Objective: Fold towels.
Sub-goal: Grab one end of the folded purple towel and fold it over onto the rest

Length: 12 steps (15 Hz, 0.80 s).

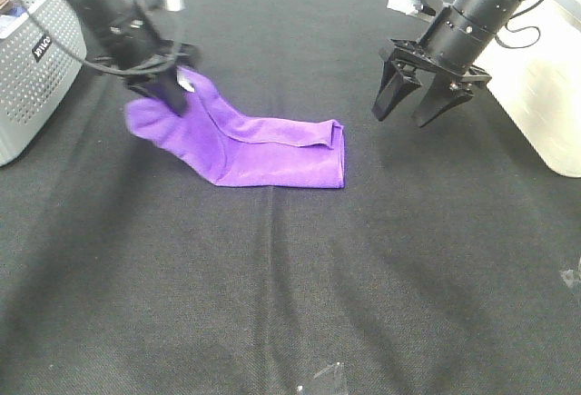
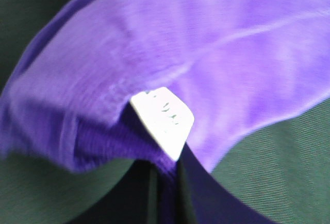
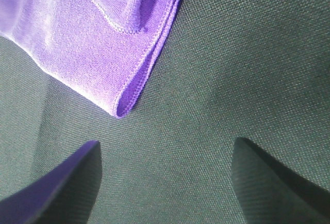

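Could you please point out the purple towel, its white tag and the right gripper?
purple towel [image 1: 272, 152]: exterior high view, folded middle.
white tag [image 2: 164, 121]: left wrist view, tag's centre.
right gripper [image 1: 398, 120]: exterior high view, between fingertips.

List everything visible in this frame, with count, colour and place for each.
towel: one, bright purple, partly folded on the table left of centre, left end lifted
tag: one, white, at the towel's pinched corner
table: one, black cloth cover, under everything
basket: one, grey, perforated, far left edge
bin: one, whitish, far right edge
clear scrap: one, transparent, near front edge, too small to identify
left gripper: one, black, shut on the towel's left end
right gripper: one, black, open, right of the towel, apart from it
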Motion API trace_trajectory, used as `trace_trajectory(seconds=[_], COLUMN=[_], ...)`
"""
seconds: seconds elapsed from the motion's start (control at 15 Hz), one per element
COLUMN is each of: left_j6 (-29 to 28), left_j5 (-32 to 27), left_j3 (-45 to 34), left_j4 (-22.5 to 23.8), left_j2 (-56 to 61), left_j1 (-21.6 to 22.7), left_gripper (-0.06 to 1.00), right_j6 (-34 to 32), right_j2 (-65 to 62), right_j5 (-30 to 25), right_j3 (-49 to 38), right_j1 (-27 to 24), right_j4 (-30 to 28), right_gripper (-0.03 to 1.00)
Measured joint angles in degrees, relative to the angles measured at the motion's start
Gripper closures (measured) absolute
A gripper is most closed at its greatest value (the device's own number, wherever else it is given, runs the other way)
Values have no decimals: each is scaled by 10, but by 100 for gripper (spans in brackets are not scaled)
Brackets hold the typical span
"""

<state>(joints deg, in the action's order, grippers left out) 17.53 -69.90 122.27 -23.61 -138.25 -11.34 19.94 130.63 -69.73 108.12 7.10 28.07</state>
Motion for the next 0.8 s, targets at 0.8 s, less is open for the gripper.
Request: trace_trajectory(seconds=[0.8], left_j6=[-97], left_j5=[-2], left_j3=[180], left_j4=[-70], left_j2=[-138], left_j1=[-96], left_gripper=[90], right_j6=[0], right_j2=[-92], right_j5=[0], right_j3=[0], right_j1=[0], right_j4=[-23], right_gripper=[28])
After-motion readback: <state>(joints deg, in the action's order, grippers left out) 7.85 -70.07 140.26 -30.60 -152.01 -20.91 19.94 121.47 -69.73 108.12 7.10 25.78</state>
